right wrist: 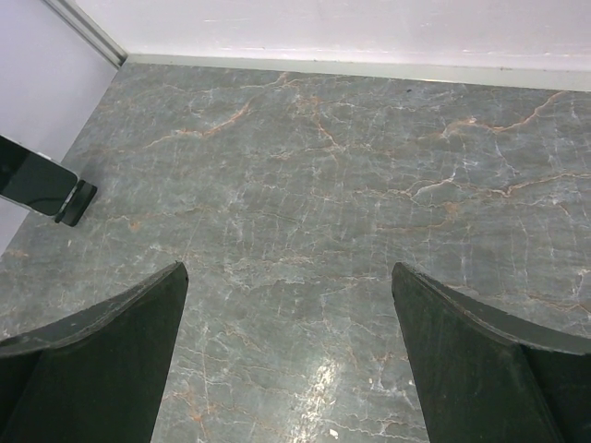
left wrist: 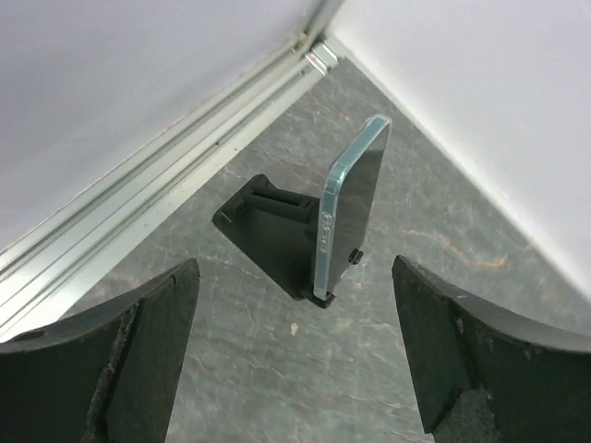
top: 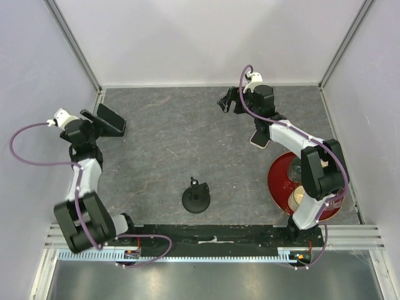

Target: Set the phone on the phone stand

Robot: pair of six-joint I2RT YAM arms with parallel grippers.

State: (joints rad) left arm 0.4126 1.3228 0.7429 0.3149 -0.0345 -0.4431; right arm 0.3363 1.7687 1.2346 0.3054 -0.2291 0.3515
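The phone point(left wrist: 355, 208) stands nearly upright, edge toward me, with a glossy black face and a pale rim. It rests on the black phone stand point(left wrist: 268, 208), its bottom edge in the stand's lip. My left gripper point(left wrist: 294, 277) is open a short way back from it, with only bare floor between the fingers. From above, the phone point(top: 111, 119) sits in the far-left corner with the left gripper point(top: 97, 125) right beside it. My right gripper point(top: 230, 102) is open at the back right over bare floor. The right wrist view catches the phone point(right wrist: 32, 185) at its left edge.
A black round-based object point(top: 195, 197) sits near the front middle. A red plate point(top: 281, 184) with cups lies at the right beside the right arm's base. A small pinkish and dark item point(top: 259, 141) lies under the right forearm. White walls close in the left, back and right sides.
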